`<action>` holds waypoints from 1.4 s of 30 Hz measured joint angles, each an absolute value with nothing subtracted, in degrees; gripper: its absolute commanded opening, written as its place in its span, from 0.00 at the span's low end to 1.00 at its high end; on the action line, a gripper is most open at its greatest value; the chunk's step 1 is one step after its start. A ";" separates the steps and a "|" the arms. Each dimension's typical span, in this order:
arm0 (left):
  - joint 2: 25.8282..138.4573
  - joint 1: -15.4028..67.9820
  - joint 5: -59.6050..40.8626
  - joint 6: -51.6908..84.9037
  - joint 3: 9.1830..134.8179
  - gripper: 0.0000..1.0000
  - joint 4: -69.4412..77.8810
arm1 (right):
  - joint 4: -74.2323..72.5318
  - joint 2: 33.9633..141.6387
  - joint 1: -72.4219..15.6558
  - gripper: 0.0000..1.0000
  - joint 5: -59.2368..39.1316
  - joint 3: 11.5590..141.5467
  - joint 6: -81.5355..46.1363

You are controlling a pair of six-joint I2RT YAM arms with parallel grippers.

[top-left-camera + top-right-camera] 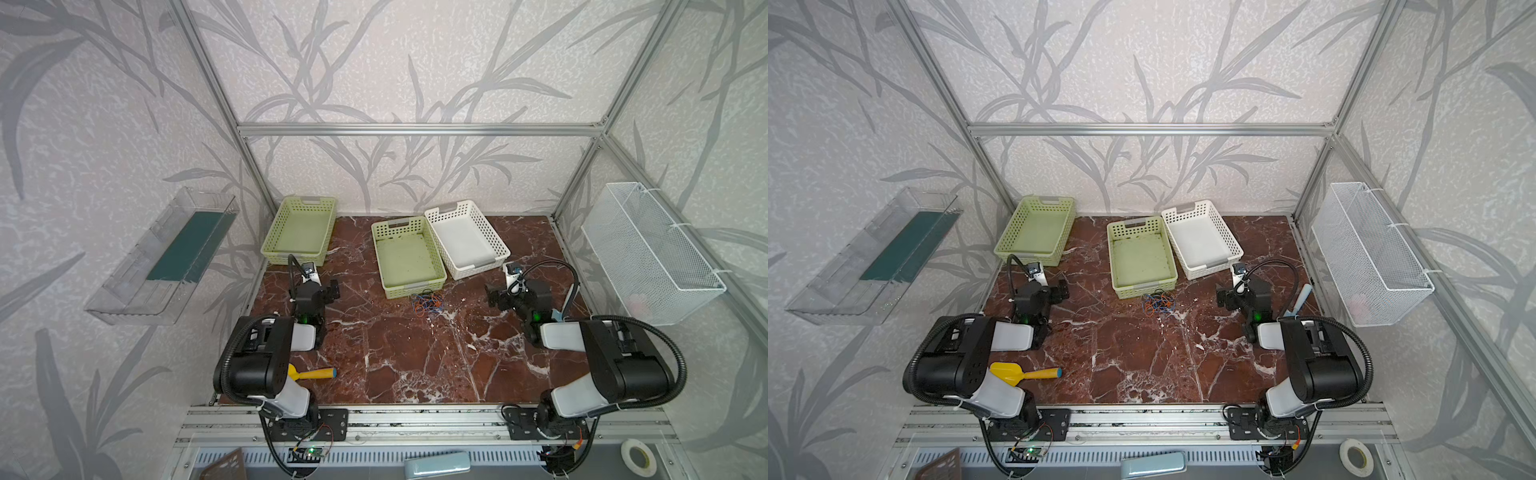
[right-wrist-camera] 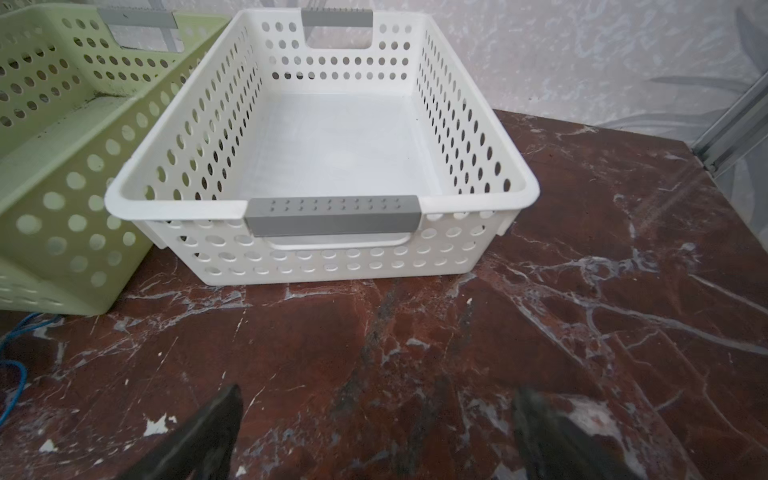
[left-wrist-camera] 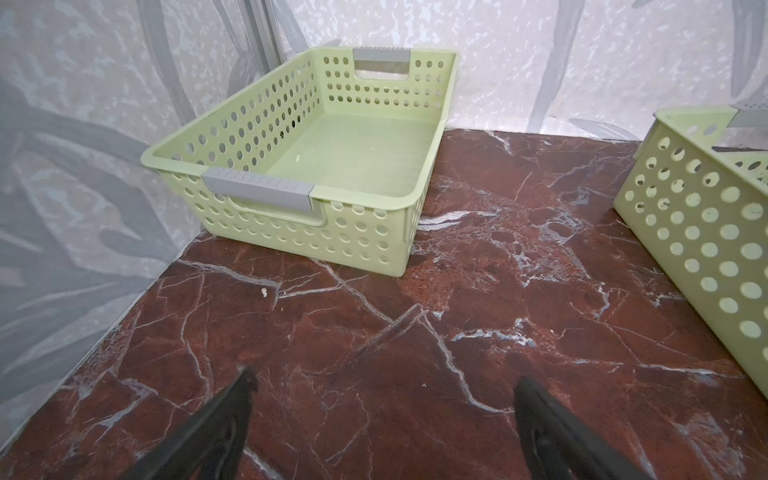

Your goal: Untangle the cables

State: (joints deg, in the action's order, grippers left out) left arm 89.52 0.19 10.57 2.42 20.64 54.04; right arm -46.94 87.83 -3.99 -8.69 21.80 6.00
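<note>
The cables (image 1: 428, 302) (image 1: 1158, 302) lie as one small tangle of orange, blue and dark strands on the red marble table, just in front of the middle green basket (image 1: 409, 287). My left gripper (image 1: 331, 291) (image 3: 385, 378) hovers left of the tangle, open and empty, facing the left green basket (image 3: 357, 232). My right gripper (image 1: 493, 297) (image 2: 380, 392) hovers to the tangle's right, also open and empty, facing the white basket (image 2: 332, 257). Only a blue cable loop (image 2: 12, 365) shows at the edge of the right wrist view.
Three empty baskets stand along the back: left green (image 1: 277, 226), middle green, white (image 1: 473, 270). A yellow scoop (image 1: 311, 374) lies near the left arm's base. A light blue brush (image 1: 1302, 299) lies by the right arm. A wire basket (image 1: 652, 253) hangs on the right wall.
</note>
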 measured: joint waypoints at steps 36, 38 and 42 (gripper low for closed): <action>88.73 0.45 9.67 1.61 19.73 0.92 55.35 | -48.25 87.81 -3.75 0.99 -10.87 21.71 6.55; 86.48 0.80 10.52 1.56 18.87 0.92 54.52 | -48.16 87.37 -3.75 0.97 -11.42 21.69 6.79; 78.70 2.37 11.88 0.69 19.09 0.90 49.63 | -43.22 83.94 -3.81 0.89 -13.37 22.70 7.57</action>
